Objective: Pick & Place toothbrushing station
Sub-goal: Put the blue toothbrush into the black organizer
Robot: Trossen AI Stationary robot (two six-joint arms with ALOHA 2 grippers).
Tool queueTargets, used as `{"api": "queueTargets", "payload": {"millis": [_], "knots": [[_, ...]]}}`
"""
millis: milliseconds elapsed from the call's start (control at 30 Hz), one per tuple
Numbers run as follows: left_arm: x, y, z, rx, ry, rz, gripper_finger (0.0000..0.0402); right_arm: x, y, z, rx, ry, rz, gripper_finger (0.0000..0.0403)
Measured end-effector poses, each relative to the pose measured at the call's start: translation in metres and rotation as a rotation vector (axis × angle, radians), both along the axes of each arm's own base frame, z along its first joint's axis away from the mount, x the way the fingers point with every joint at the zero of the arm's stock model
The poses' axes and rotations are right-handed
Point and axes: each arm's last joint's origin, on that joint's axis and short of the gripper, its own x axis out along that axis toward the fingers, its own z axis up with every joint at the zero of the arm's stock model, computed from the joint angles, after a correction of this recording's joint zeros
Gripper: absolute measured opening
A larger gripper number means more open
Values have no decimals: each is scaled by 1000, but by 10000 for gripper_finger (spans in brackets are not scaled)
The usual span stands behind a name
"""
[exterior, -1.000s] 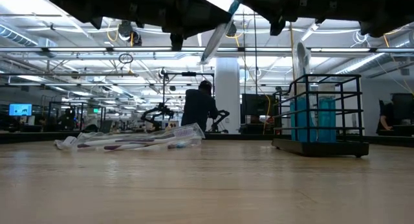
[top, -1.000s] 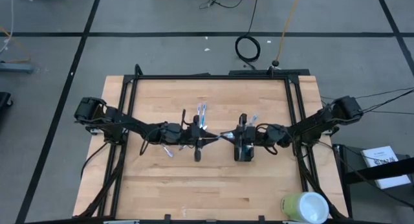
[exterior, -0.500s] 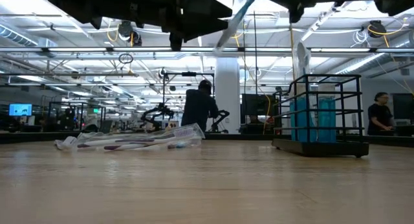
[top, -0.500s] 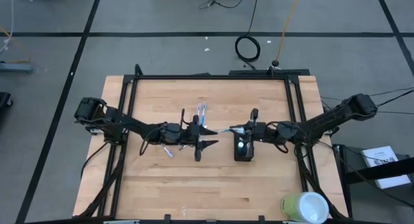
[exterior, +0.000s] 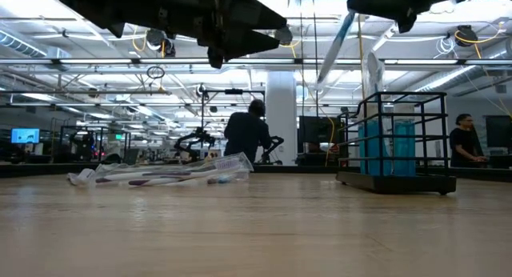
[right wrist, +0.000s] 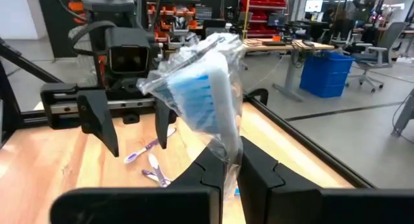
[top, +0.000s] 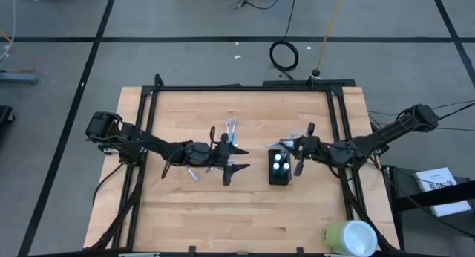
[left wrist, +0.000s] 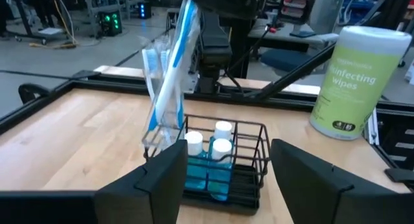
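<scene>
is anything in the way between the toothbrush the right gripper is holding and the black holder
Nothing visible. The right gripper holds the wrapped toothbrush in the air just above the black holder; its white-capped tubes and other wrapped toothbrushes sit inside. The left gripper is off to the side, fingers open.

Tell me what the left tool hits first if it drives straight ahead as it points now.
Probably the wrapped toothbrush hanging from the right tool, just above the black wire holder. The open left tool faces both across the table; depth is unclear, so the holder could come first if it runs low.

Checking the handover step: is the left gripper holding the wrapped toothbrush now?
No. The left gripper stands open and empty, while the right gripper is shut on the wrapped toothbrush.
</scene>
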Motion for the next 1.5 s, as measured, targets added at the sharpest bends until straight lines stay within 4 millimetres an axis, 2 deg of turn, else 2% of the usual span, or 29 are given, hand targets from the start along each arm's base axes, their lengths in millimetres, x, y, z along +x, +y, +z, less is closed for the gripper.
{"api": "queueTargets", "payload": {"millis": [233, 467, 533, 633, 767, 967, 1100, 1267, 1500], "knots": [[0, 0, -2, -2, 23, 1, 230, -9, 4, 5, 4, -17, -14, 14], [-1, 0, -4, 0, 37, 1, 230, -11, 4, 0, -11, 22, -68, 14], [-1, 0, -4, 2, 46, 2, 230, -12, 4, 0, -12, 34, -45, 14], [-1, 0, -5, 3, 49, 2, 230, -14, 4, 2, -6, 38, 84, 14], [-1, 1, -4, 5, 47, 24, 230, -15, -3, 8, 42, 4, 180, 14], [0, 5, -4, 7, 43, 56, 230, -16, -21, 30, 90, 125, 124, 14], [1, 11, -4, 4, 43, 73, 230, -11, -26, 43, 108, 169, 80, 14], [1, 15, -6, -12, 60, 88, 230, 0, -30, 28, 119, 289, 30, 13], [0, 15, -8, -10, 89, 90, 230, 11, -41, 19, 160, 331, 0, 13]]}}
